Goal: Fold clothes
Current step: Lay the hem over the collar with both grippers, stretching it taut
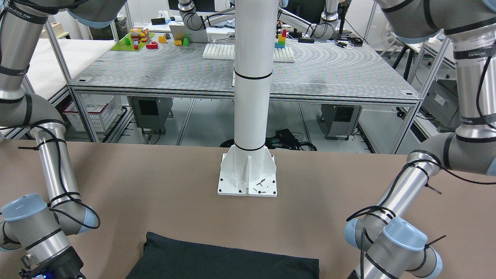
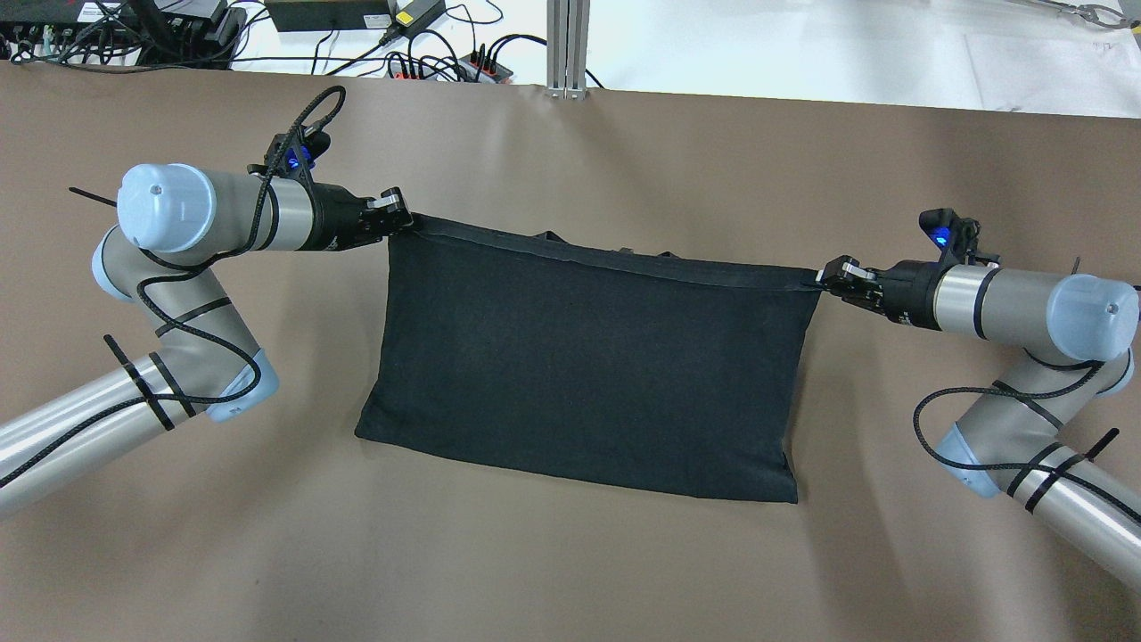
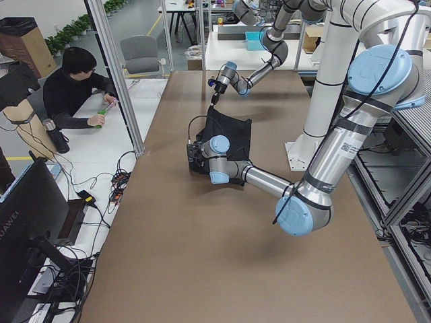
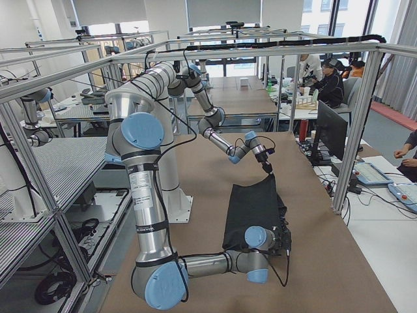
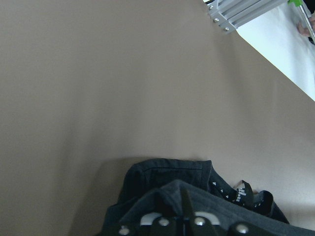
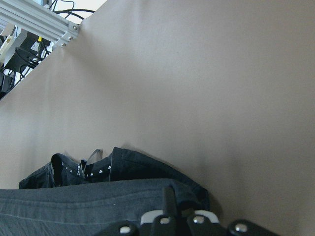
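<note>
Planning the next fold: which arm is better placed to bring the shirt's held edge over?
Neither alone: the left tool pinches one corner of the black T-shirt, the right tool the other, with the edge stretched between them. Probably move both together.

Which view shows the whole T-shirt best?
Overhead exterior: the whole black T-shirt shows, held between the left hand and right hand. Front-facing crops it; side views foreshorten it; wrist views show only bunched edges.

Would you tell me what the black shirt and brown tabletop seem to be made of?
Shirt: soft matte knit, probably cotton jersey; it drapes limply, with stitched hems. Tabletop: smooth matte brown sheet, perhaps vinyl or paper; faint ripples, no grain.
</note>
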### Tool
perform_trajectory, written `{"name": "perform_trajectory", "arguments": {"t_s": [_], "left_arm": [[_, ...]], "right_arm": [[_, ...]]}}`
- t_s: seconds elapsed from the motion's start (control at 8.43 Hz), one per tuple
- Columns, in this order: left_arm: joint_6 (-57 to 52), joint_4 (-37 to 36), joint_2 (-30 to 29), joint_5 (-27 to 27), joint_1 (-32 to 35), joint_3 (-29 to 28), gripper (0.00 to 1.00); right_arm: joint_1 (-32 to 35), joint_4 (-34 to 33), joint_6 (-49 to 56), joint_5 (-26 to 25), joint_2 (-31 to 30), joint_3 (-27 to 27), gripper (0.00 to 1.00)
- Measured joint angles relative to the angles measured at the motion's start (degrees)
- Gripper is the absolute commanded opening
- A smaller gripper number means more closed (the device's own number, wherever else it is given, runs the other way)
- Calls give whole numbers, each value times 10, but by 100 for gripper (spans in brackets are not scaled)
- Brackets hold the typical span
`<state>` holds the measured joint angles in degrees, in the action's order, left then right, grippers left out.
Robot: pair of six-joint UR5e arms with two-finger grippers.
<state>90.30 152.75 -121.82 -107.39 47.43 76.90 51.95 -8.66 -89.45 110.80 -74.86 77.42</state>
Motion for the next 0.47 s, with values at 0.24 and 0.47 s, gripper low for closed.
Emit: {"name": "perform_trajectory", "arguments": {"t_s": [0.24, 0.47], "left_arm": [[-5, 1, 0, 0, 2, -10, 0], [-7, 0, 0, 1, 3, -14, 47]], "right_arm": [[0, 0, 0, -5, 1, -5, 0], [0, 0, -1, -6, 3, -5, 58]]}}
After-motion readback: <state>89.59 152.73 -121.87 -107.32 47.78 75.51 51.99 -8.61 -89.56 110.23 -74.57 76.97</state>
